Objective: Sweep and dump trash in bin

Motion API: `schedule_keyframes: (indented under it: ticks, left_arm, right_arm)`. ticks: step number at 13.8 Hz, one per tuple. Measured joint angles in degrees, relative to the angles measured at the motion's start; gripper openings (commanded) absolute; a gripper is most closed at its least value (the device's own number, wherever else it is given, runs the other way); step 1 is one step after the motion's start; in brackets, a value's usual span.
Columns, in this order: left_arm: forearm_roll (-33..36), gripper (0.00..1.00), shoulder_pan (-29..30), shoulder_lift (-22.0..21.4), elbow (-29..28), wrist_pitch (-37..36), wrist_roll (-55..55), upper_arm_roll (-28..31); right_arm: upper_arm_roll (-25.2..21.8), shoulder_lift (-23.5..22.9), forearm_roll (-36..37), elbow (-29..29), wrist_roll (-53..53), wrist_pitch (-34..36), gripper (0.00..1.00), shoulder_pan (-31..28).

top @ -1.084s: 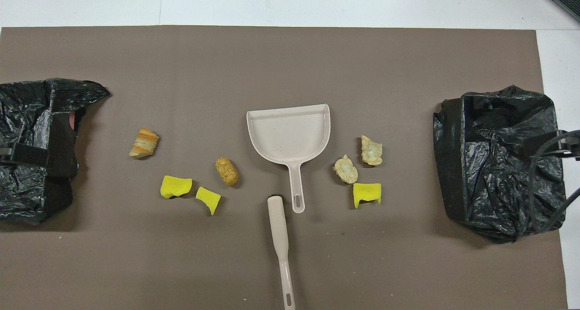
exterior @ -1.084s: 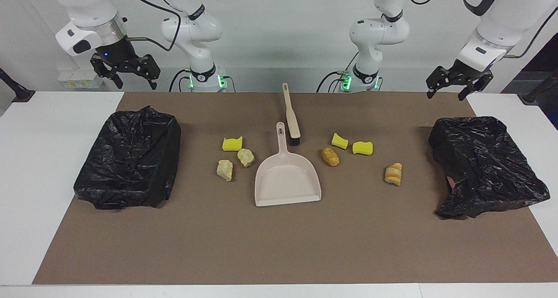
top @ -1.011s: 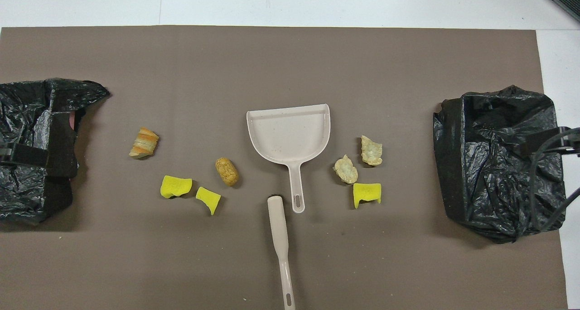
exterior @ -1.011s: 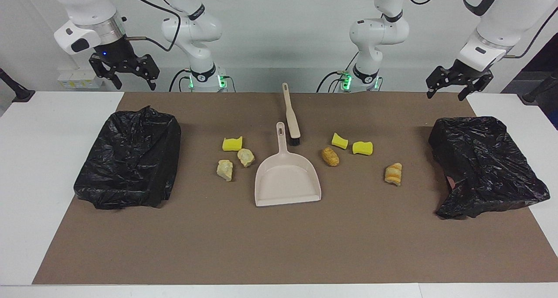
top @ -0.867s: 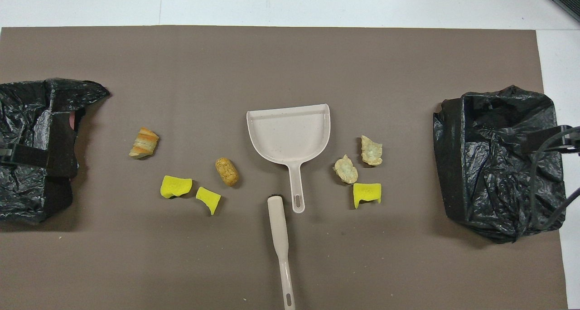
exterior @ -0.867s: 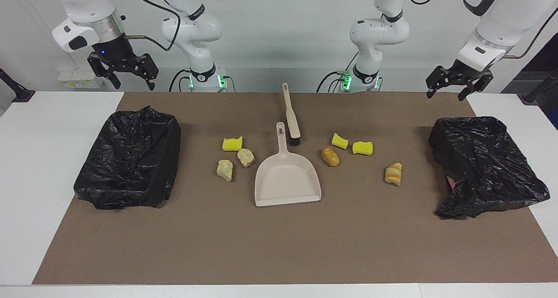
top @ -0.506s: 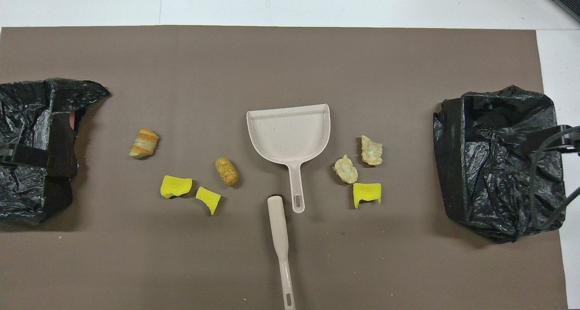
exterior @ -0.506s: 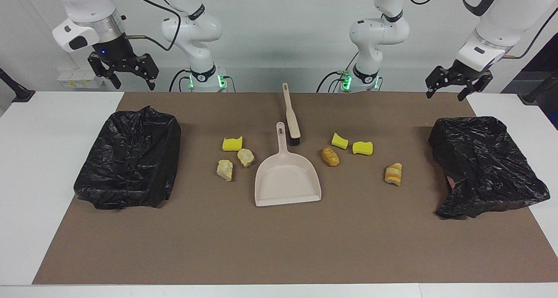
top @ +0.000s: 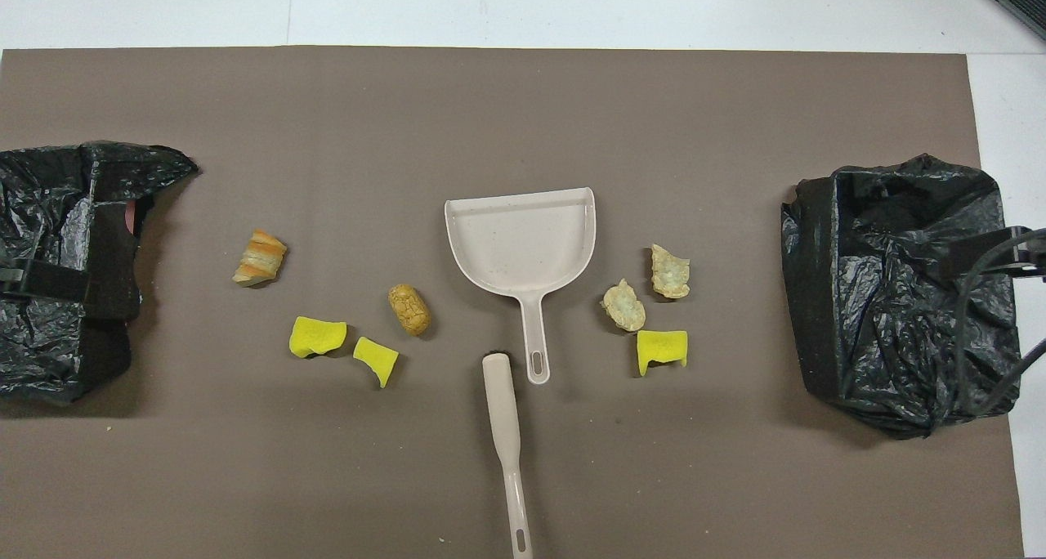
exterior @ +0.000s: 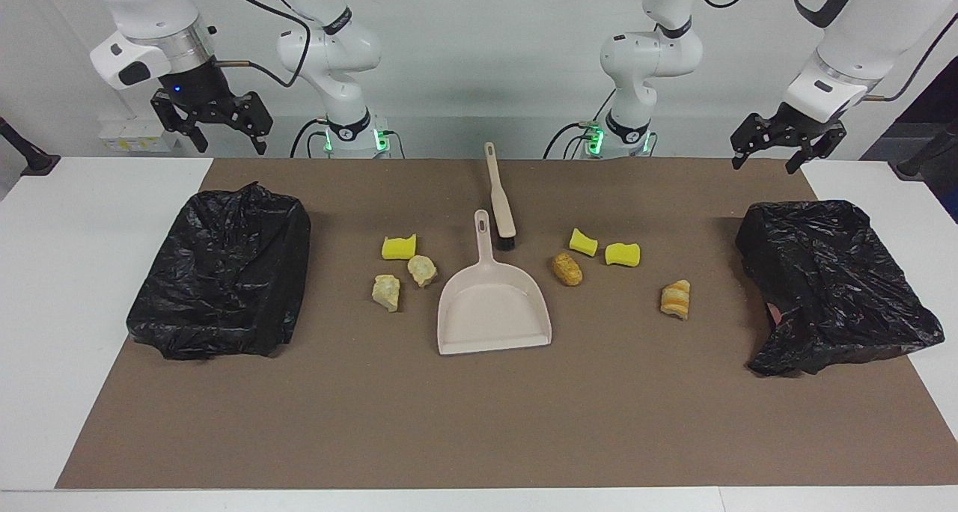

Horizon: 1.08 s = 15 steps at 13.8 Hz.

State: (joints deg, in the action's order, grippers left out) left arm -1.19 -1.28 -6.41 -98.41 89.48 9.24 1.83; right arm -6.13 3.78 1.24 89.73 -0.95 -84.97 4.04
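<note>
The right pincer (exterior: 212, 123) has stayed above the black bag (exterior: 224, 272) at its end of the surface. It has not drifted outward or toward the middle

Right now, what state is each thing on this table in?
dustpan: flat, empty.
brush: lying untouched.
seven trash scraps: loose on the brown mat.
two bag-lined bins: standing at the table's two ends.
left gripper: open, raised, empty.
right gripper: open, raised, empty.
</note>
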Motion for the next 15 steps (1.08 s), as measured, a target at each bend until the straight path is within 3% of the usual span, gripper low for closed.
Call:
schedule_keyframes:
  ticks: [4,7,10,15]
  left_arm:
    - [0.0,1.0,-0.2,-0.1,-0.2,-0.5,0.5,-0.2]
    - [0.0,1.0,-4.7,-1.5,-2.9,-1.4,-0.8,-0.7]
    - [0.0,1.0,-12.5,-3.4,-9.4,1.1,-7.0,-1.2]
    - [-0.4,1.0,-24.4,-4.4,-21.9,14.3,-18.2,-1.6]
  right_arm:
    - [0.0,0.1,0.0,0.3,0.0,0.1,1.0,0.0]
    - [-0.1,0.3,0.0,0.5,0.0,0.2,1.0,0.0]
    - [-0.2,0.3,0.0,0.5,0.0,0.3,1.0,0.0]
    - [-0.2,0.4,0.0,0.6,0.0,1.0,1.0,0.0]
